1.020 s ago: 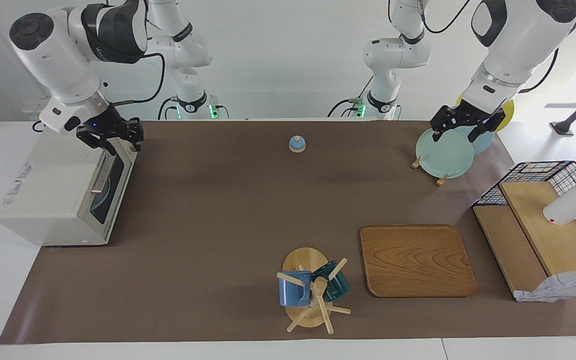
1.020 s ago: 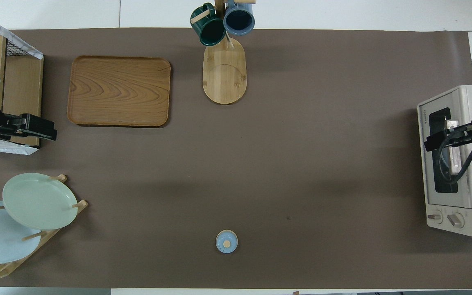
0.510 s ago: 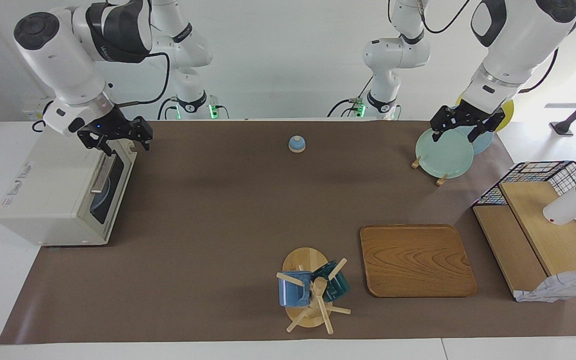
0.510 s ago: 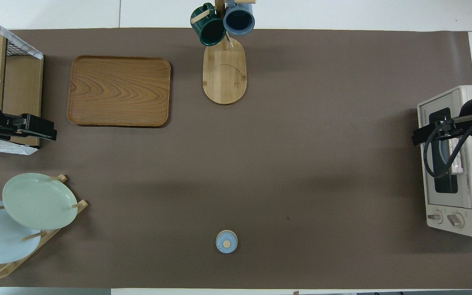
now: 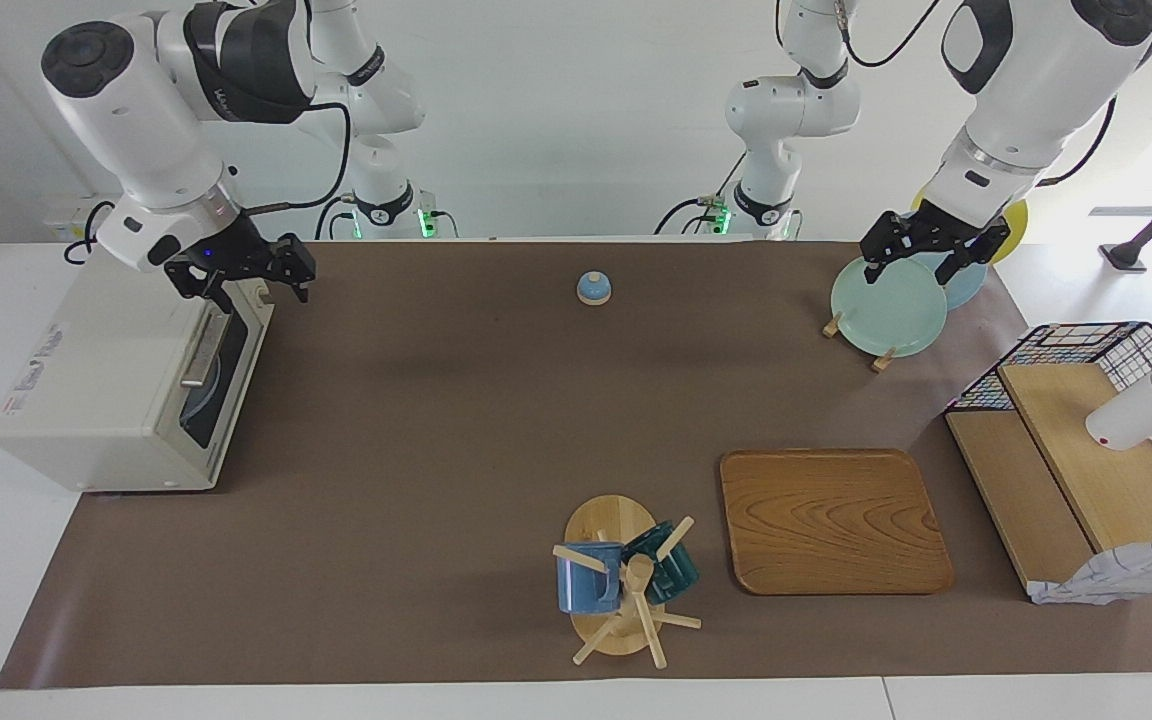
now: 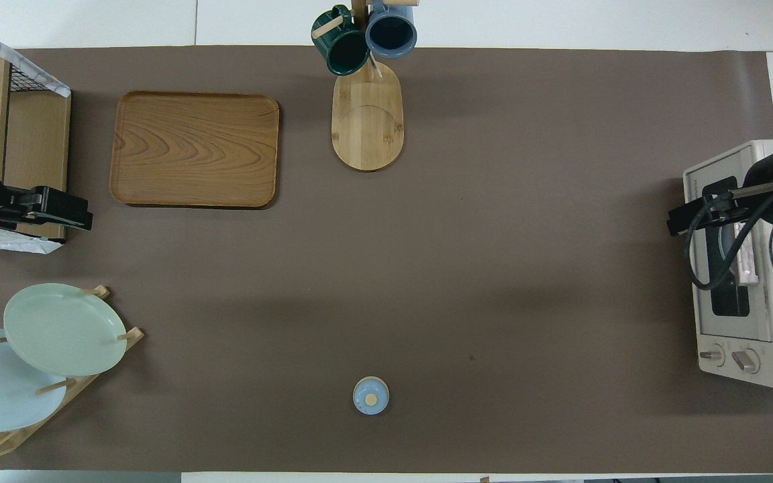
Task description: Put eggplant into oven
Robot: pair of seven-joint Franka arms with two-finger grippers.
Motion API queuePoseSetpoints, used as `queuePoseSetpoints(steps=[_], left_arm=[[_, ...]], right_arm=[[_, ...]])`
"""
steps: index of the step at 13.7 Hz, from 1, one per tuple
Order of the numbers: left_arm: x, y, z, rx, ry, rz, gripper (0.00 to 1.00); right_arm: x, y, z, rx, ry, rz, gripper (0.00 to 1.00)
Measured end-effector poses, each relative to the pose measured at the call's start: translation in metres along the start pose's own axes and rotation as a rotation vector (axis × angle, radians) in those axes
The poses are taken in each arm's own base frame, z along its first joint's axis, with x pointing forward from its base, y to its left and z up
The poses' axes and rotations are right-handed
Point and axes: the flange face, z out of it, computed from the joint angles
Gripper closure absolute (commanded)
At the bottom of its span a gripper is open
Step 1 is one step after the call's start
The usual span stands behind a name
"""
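Observation:
The cream-white oven (image 5: 106, 380) stands at the right arm's end of the table, and its glass door with the metal bar handle (image 5: 201, 350) is shut. It also shows in the overhead view (image 6: 762, 362). The eggplant is not in view. A pale round shape shows dimly through the door's window. My right gripper (image 5: 256, 285) is open and empty, up in the air over the oven's front top edge (image 6: 674, 223). My left gripper (image 5: 911, 268) is open and empty, and it waits over the plate rack (image 6: 84, 218).
A small blue lid (image 5: 593, 288) lies near the robots at mid-table. A wooden tray (image 5: 836, 520) and a mug tree (image 5: 626, 580) with two mugs stand farther out. A plate rack (image 5: 886, 305) and a wire shelf (image 5: 1086, 450) holding a white bottle (image 5: 1141, 410) stand at the left arm's end.
My right gripper has risen and drawn away from the oven's door top, toward the table's middle. The oven door stays shut. The left arm has not moved.

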Motion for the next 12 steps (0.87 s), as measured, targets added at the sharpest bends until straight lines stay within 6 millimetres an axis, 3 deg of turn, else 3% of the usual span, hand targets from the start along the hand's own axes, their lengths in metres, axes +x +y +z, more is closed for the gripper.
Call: queuePoseSetpoints(steps=[12], left_arm=[[0.000,0.000,0.000,0.000,0.000,0.000,0.00]], right_arm=[[-0.007,0.009,-0.017,0.004,-0.016,0.043,0.00]])
